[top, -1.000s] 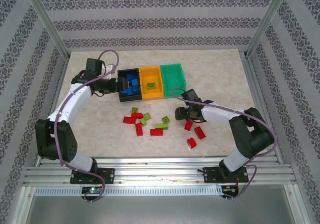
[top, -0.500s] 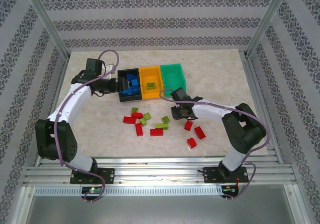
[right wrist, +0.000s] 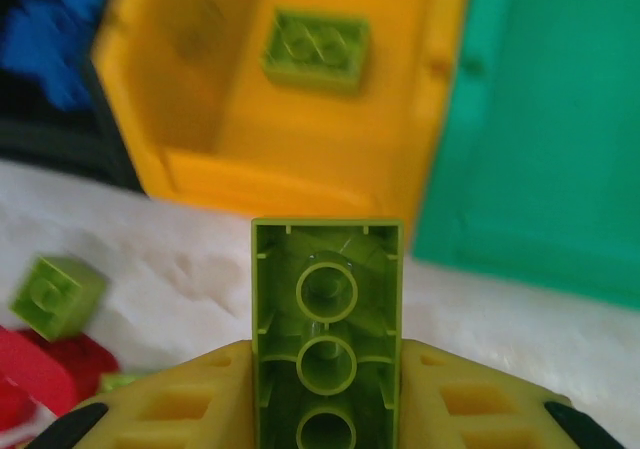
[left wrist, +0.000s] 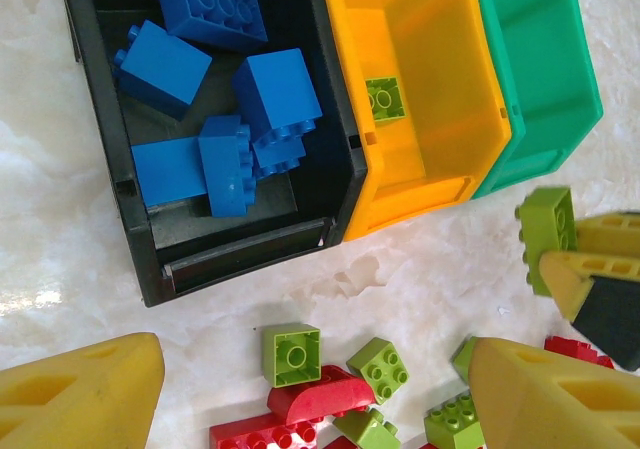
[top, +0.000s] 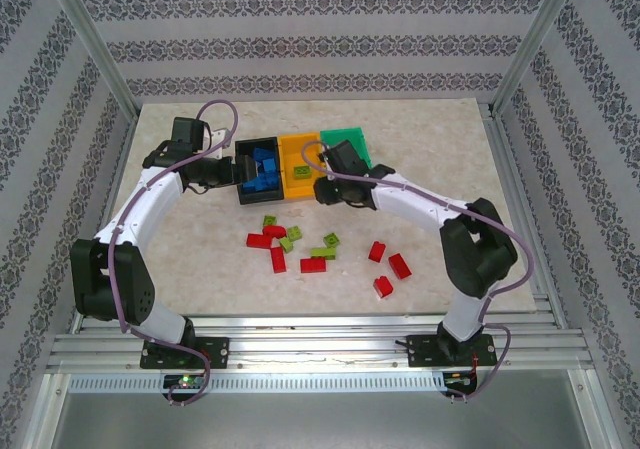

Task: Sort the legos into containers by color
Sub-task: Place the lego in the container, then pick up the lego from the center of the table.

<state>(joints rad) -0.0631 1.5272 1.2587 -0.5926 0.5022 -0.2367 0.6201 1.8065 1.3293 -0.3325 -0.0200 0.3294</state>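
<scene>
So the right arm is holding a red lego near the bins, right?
Not quite. The lego in the right gripper is lime green, not red. The right wrist view shows it pinched between the jaws, near the orange-yellow bin and the green bin.

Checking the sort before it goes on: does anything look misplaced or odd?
Nothing is spilled or damaged. One oddity: a lime brick lies in the orange bin, while the green bin beside it looks empty. The right gripper grips a second lime brick near both.
</scene>
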